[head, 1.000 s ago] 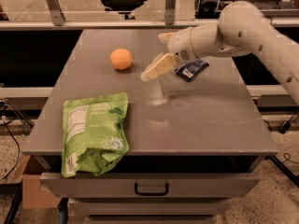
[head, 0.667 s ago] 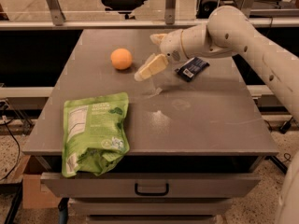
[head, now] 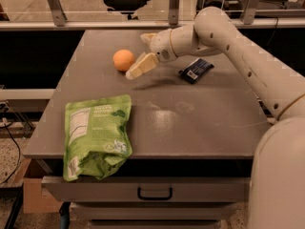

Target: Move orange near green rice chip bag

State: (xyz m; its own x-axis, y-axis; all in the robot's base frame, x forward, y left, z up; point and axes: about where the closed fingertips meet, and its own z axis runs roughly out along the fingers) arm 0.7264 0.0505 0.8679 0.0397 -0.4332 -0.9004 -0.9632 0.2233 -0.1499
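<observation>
Grey surface (head: 190, 118): orange (head: 124, 60) at 11 o'clock, green rice chip bag (head: 97, 135) at 7 (well apart). The gripper (head: 139, 54) has slid in to the orange's 3 o'clock, fingers (head: 140, 66) spread wide, empty. Grab's probably next.

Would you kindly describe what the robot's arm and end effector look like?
The arm is smooth and off-white, with rounded tubular segments, small dark dots along the forearm and a thin yellow ring lower down. The end effector, beside the orange, has pale yellowish, flat fingers.
</observation>
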